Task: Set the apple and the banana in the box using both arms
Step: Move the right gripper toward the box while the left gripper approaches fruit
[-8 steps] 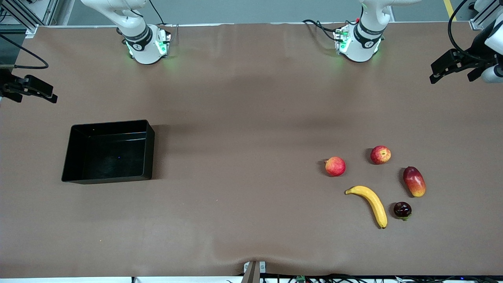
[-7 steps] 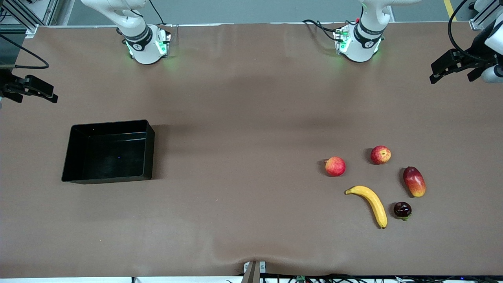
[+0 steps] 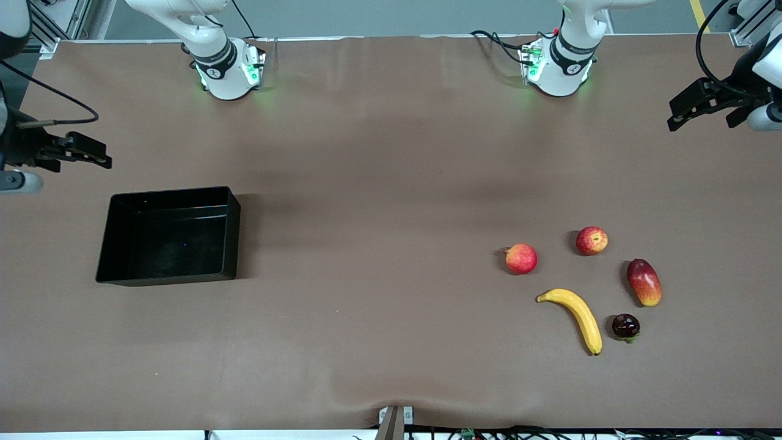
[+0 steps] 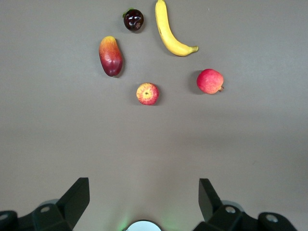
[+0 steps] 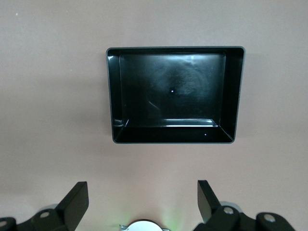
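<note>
Okay, front view: black box (image 3: 169, 237) sits empty on the brown table (image 3: 379, 183) toward the right arm's end. Fruit cluster toward the left arm's end: apple (image 3: 591, 240), pinker round fruit (image 3: 521, 258) beside it and slightly nearer the camera, mango (image 3: 644, 282) just beside the apple toward the left arm's end, banana (image 3: 577, 316) nearer the camera than all three, dark round fruit (image 3: 625, 326) just beside the banana's lower end. None touching each other. Right gripper (image 3: 82, 153) up in the air at the table edge, at the right arm's end, near the box, holding nothing. Left gripper (image 3: 687, 110) in the air at the left arm's end of the table, well apart from the fruit, holding nothing.

Left wrist view: left gripper (image 4: 144, 199) fingers spread wide, nothing between them, bare table under them. Apple (image 4: 147, 93) is the fruit closest to the gripper, pinker fruit (image 4: 210, 81), mango (image 4: 110, 56), banana (image 4: 170, 32) and dark fruit (image 4: 133, 19) around it.

Right wrist view: right gripper (image 5: 143, 199) fingers spread wide, empty, over bare table just beside the box (image 5: 231, 91). Box interior glossy, nothing in it.
</note>
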Available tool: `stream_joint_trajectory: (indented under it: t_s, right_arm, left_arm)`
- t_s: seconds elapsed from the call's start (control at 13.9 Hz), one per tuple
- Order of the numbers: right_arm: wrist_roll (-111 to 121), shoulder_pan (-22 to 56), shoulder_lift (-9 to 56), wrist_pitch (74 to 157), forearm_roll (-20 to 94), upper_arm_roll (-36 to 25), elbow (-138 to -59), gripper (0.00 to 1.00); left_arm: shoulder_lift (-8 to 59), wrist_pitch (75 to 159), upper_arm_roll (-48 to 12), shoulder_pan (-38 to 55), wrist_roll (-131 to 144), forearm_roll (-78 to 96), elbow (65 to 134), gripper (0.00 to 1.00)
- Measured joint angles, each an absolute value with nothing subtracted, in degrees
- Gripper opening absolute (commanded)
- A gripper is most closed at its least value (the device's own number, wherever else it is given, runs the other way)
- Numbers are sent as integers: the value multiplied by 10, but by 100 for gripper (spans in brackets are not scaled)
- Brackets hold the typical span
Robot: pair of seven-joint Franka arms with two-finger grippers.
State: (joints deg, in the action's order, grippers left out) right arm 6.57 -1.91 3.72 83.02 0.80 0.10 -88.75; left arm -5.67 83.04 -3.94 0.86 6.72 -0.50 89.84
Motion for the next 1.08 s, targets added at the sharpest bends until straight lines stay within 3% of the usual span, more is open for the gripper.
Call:
stream_joint_trajectory:
  t_s: [0.72, 1.08]
  right_arm:
    - [101, -34, 43, 828, 8, -5, -898, 100]
    - [102, -49, 49, 883, 8, -7, -921, 100]
  left_arm:
    - [-32, 830, -38, 7, 68, -7, 887, 100]
    - [-15, 836, -38, 6, 68, -14, 890, 100]
